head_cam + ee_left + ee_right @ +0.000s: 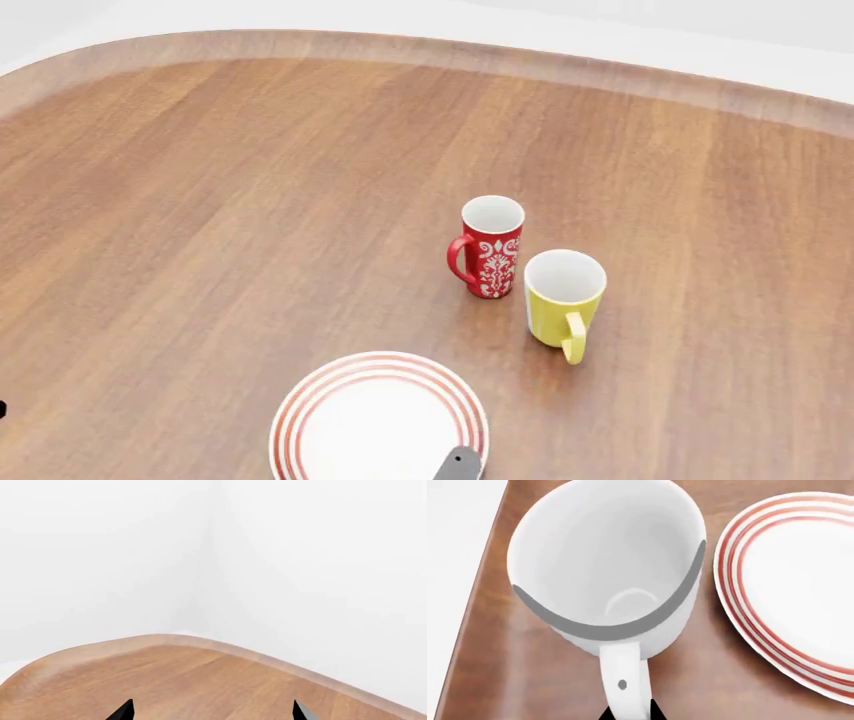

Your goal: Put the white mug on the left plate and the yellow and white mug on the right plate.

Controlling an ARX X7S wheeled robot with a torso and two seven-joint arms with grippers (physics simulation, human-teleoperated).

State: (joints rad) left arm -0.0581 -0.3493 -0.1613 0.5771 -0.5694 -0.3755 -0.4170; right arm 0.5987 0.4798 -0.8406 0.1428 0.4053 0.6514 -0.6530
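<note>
The white mug (607, 565) fills the right wrist view, seen from above into its mouth. My right gripper (629, 713) is shut on its loop handle (624, 680). The mug is beside a red-ringed plate (774, 630), not over it. The head view shows one red-ringed plate (380, 420) at the near edge; whether it is the left plate or the right plate I cannot tell. The yellow and white mug (563, 298) stands upright beyond that plate. My left gripper (213, 711) is open over bare wood. The white mug is out of the head view.
A red mug with a white pattern (489, 246) stands just left of the yellow one, close to it. A grey arm part (458, 465) pokes in over the plate's near rim. The table's rounded edge (200, 642) lies ahead of the left gripper, with white walls behind.
</note>
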